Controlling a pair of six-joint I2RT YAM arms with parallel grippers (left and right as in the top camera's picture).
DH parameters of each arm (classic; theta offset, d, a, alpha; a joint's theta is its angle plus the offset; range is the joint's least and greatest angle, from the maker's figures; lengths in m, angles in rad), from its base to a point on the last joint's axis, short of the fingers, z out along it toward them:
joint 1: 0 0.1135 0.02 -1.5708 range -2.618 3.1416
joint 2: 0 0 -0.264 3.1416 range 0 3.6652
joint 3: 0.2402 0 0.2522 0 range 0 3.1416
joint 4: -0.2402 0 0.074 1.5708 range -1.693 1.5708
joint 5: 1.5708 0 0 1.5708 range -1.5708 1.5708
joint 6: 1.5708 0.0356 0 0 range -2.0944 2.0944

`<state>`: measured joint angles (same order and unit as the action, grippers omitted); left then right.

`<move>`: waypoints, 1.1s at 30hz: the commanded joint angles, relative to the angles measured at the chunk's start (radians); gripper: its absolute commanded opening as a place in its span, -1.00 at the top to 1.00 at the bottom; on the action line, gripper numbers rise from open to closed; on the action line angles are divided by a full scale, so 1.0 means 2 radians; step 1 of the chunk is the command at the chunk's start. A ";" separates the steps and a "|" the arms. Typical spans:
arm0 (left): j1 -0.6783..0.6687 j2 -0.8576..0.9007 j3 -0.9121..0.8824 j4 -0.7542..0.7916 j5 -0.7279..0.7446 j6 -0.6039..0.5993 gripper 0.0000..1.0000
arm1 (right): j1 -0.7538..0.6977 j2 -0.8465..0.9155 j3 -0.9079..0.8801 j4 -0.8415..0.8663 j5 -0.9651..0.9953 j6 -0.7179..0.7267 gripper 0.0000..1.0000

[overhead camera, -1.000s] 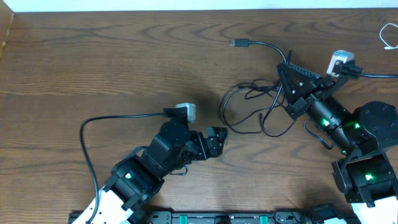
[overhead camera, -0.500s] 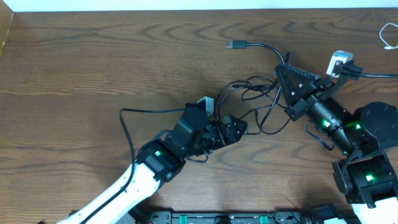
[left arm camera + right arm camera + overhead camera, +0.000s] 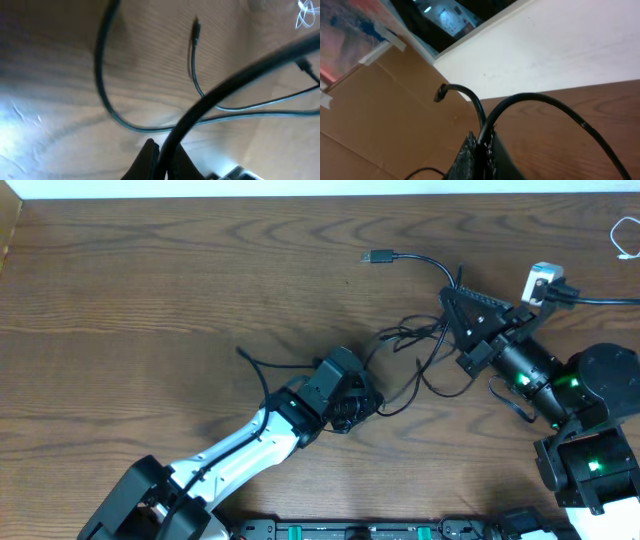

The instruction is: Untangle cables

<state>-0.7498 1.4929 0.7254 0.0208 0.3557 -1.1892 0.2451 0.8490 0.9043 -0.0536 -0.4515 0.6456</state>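
A tangle of thin black cables (image 3: 420, 350) lies right of the table's middle. One strand runs up to a plug (image 3: 378, 256). My left gripper (image 3: 360, 402) sits at the tangle's lower left, shut on a black cable (image 3: 210, 100) that rises between its jaws (image 3: 165, 154). Beyond it on the wood, another cable ends in a plug (image 3: 196, 27). My right gripper (image 3: 448, 295) is at the tangle's upper right, shut on a black cable (image 3: 520, 100) that arches out of its jaws (image 3: 482, 142) beside a second strand with a plug end (image 3: 440, 94). A white cord (image 3: 625, 238) lies at the far right edge.
The left arm's own thick black wire (image 3: 255, 362) trails over the wood behind its wrist. The right arm's base (image 3: 590, 460) fills the lower right corner. A cardboard wall (image 3: 380, 115) stands along the table's left side, and a white wall (image 3: 560, 45) runs behind the table.
My left arm has swung right from the table's lower middle into the tangle and shut on a black cable. The tangle's left loops have pulled in. The right arm has barely moved.
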 commanded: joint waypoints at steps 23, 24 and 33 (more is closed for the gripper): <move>0.069 -0.163 -0.002 -0.126 0.008 0.075 0.85 | -0.005 -0.006 0.016 -0.150 0.172 -0.077 0.98; 0.069 -0.163 -0.002 -0.126 0.020 0.054 0.85 | -0.005 -0.006 0.016 -0.150 0.172 -0.077 0.98; 0.069 -0.162 -0.002 -0.126 0.064 -0.059 0.54 | -0.005 -0.006 0.016 -0.168 0.172 -0.077 0.98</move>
<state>-0.6151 1.1732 0.7250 -0.2314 0.4313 -1.1999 0.2451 0.8486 0.9092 -0.3866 -0.1223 0.5106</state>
